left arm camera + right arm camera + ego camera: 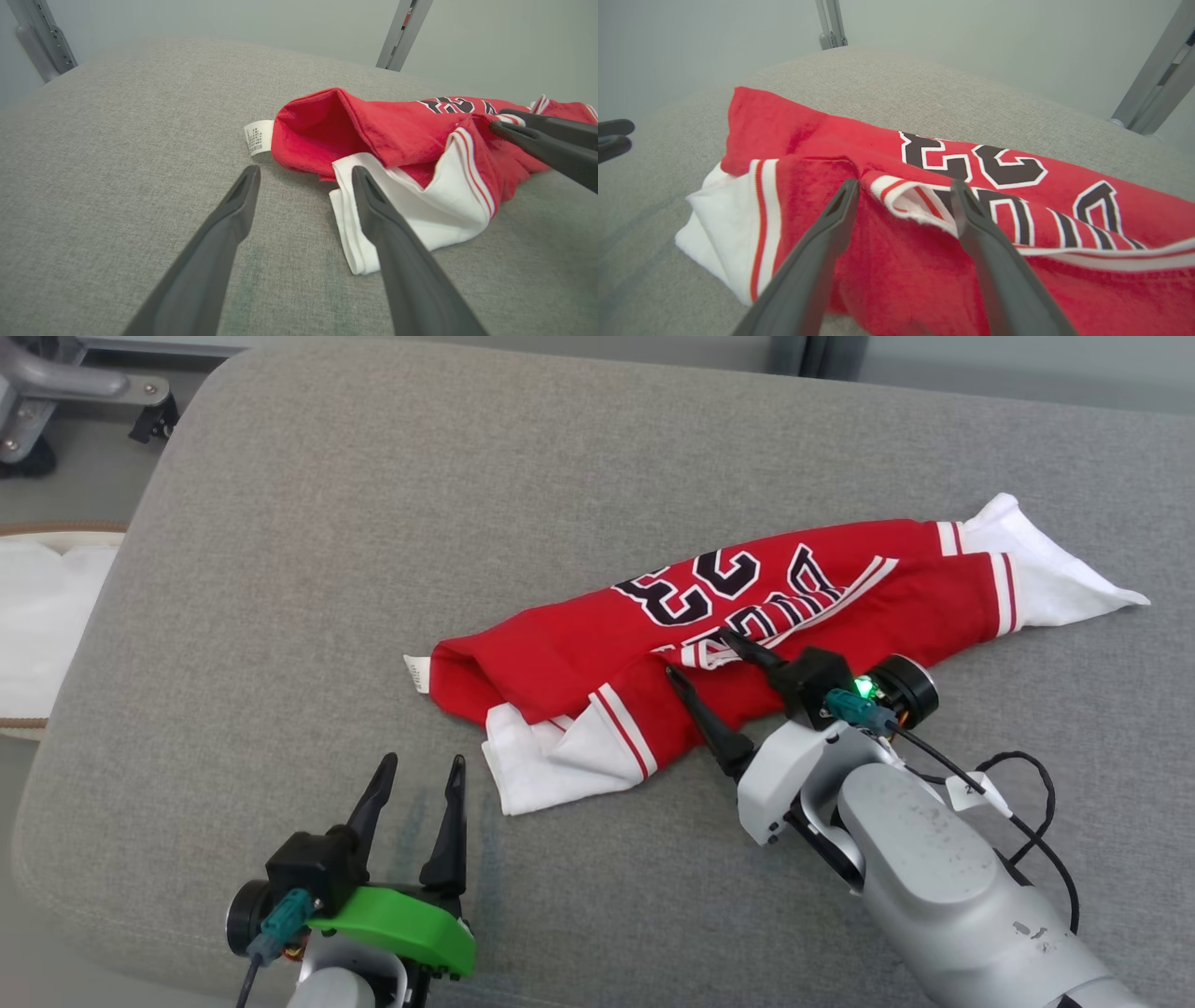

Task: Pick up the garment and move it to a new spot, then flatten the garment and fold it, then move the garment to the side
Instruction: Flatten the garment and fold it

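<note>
A red jersey (747, 607) with white sleeves and black "23" lettering lies crumpled on the grey cushion (327, 569), stretching from the centre to the right. My right gripper (695, 653) is open, its fingers spread over the jersey's near edge beside a white-striped fold (906, 196). My left gripper (420, 770) stands open on the bare cushion just left of the white sleeve (420, 214), touching nothing. In the left wrist view the right gripper's fingers (546, 135) rest over the red cloth (373, 126). A white label (415, 674) sticks out at the jersey's left end.
The cushion's rounded left edge drops off toward the floor, where a white bag or basket (42, 625) sits. A metal frame with castors (65, 392) stands at the far left. Grey uprights (1153, 88) rise behind the cushion. Black cables (1027, 803) loop beside my right arm.
</note>
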Motion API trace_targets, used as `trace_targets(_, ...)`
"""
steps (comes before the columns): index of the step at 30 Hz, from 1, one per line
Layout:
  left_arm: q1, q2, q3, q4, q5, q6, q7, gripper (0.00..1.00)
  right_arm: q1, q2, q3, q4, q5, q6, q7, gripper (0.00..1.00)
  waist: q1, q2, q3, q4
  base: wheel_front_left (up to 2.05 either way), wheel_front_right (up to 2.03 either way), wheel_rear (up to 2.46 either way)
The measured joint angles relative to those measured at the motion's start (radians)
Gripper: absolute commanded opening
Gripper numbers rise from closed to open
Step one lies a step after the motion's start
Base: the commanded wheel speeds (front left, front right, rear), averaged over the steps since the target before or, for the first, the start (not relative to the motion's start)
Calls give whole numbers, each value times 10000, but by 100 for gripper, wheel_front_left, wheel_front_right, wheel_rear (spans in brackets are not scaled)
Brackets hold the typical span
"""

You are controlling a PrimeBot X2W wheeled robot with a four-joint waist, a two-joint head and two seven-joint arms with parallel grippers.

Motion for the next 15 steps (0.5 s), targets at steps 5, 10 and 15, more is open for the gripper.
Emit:
trace_targets(5, -54, -13, 13, 6, -27, 0, 0, 100, -83, 19, 2, 121, -8, 0, 0, 0, 0, 0, 193, 152, 0, 0, 0)
trace_targets(10, -73, -27, 140, 19, -27, 0, 0, 100, -58, 27, -59, -65, -56, 2, 0, 0, 0, 0, 198, 103, 0, 0, 0)
trace_targets(15, -66, -35, 224, -35, 13, 0, 0, 100, 199, -115, -650, -1001, -268, 2, 0, 0, 0, 0, 62, -130, 0, 0, 0)
